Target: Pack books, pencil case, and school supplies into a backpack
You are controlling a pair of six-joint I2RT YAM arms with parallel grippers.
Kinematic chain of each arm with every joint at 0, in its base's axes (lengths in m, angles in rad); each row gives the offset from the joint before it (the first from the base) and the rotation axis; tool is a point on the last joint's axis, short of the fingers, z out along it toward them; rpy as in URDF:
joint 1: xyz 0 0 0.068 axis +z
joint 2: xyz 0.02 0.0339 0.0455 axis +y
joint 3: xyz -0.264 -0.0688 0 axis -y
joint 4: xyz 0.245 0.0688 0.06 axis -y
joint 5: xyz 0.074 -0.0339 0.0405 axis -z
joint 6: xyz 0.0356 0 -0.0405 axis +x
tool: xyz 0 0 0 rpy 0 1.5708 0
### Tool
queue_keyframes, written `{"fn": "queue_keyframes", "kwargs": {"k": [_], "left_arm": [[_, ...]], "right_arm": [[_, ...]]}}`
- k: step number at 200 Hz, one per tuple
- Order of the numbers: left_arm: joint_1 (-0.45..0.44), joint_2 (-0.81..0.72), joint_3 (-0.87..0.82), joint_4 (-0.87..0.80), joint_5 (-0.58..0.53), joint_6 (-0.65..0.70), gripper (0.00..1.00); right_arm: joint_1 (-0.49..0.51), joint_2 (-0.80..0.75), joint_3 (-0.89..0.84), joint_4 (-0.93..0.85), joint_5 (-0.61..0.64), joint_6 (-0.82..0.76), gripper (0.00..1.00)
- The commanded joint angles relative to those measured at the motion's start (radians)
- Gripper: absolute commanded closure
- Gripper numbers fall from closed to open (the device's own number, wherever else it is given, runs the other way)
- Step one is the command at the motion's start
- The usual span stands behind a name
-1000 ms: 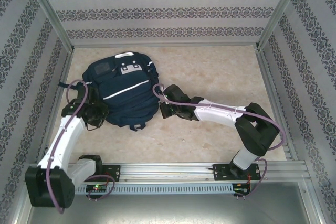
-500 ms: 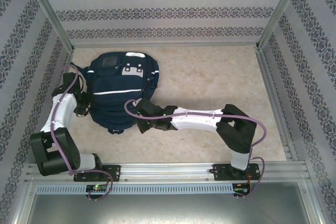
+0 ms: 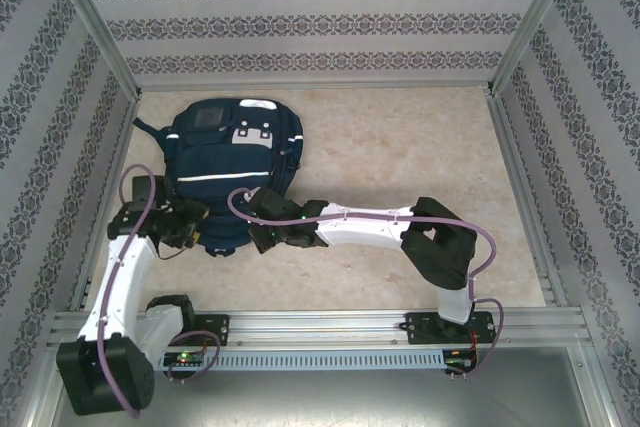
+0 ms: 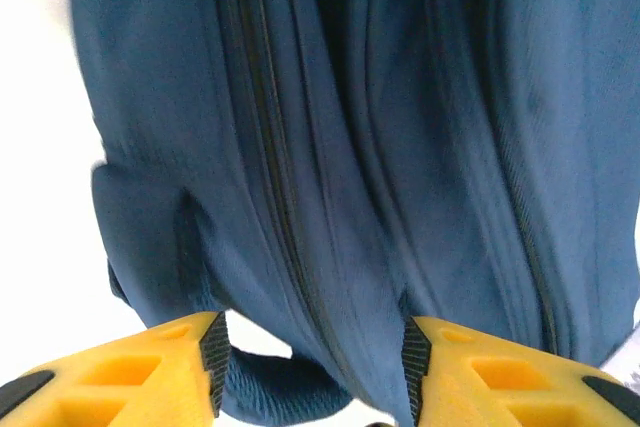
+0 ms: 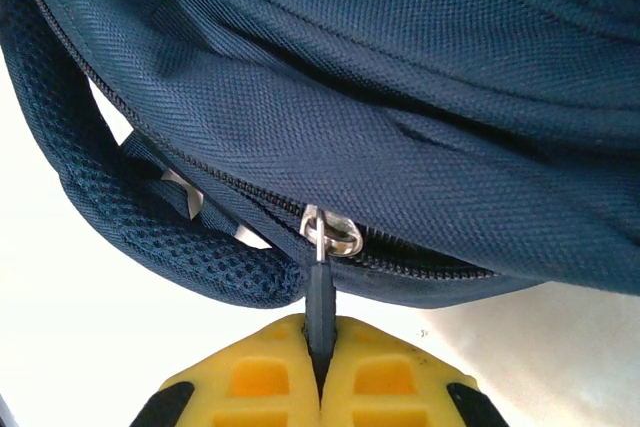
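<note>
The navy backpack [image 3: 225,152] lies flat at the table's back left, white patches toward the far wall. My right gripper [image 3: 256,235] sits at its near edge and is shut [image 5: 320,332] on the dark zipper pull [image 5: 320,297], which hangs from a silver slider [image 5: 332,233]. My left gripper [image 3: 185,225] is at the backpack's near-left corner. Its yellow fingers [image 4: 175,362] stand open [image 4: 310,347], with loose backpack fabric [image 4: 400,127] and a zipper line running between them. The books, pencil case and school supplies are out of view.
A padded mesh strap [image 5: 150,237] curls under the backpack beside the zipper. Patterned walls and metal frame posts [image 3: 95,57] box in the table. The arms' mounting rail [image 3: 330,325] runs along the near edge. Bare beige tabletop [image 3: 420,147] spreads to the right.
My left gripper has opened and swung from the backpack's left side to its near-left corner. My right gripper has slid left along the near edge, still shut on the zipper pull.
</note>
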Motion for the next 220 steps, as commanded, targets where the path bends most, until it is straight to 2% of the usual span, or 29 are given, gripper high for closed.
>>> {"fn": "queue_keyframes", "kwargs": {"k": [1, 24, 78, 90, 102, 120, 155, 188, 220], "left_arm": [[-0.097, -0.04, -0.058, 0.113, 0.045, -0.217, 0.46], [-0.191, -0.044, -0.099, 0.226, 0.0, -0.327, 0.44], [-0.337, 0.089, -0.074, 0.322, -0.131, -0.364, 0.43], [-0.368, 0.119, -0.07, 0.344, -0.166, -0.359, 0.57], [-0.392, 0.132, -0.059, 0.331, -0.195, -0.361, 0.77], [-0.404, 0.109, -0.026, 0.236, -0.251, -0.349, 1.0], [-0.403, -0.005, 0.009, 0.047, -0.35, -0.333, 1.0], [-0.401, -0.071, 0.02, -0.034, -0.347, -0.323, 1.0], [-0.394, -0.118, 0.068, -0.106, -0.342, -0.28, 1.0]], "right_arm": [[-0.009, -0.006, -0.02, 0.013, 0.003, 0.022, 1.0], [-0.009, -0.015, -0.032, 0.022, 0.002, 0.026, 1.0], [-0.007, -0.019, -0.039, 0.032, -0.008, 0.033, 1.0], [-0.007, -0.021, -0.037, 0.03, -0.007, 0.032, 1.0], [-0.007, -0.024, -0.037, 0.023, -0.002, 0.03, 1.0], [-0.008, -0.039, -0.052, 0.009, 0.023, 0.026, 1.0], [-0.059, -0.084, -0.126, -0.023, 0.096, 0.014, 1.0], [-0.163, -0.122, -0.192, -0.022, 0.154, -0.016, 1.0], [-0.273, -0.1, -0.187, -0.003, 0.171, -0.068, 1.0]]}}
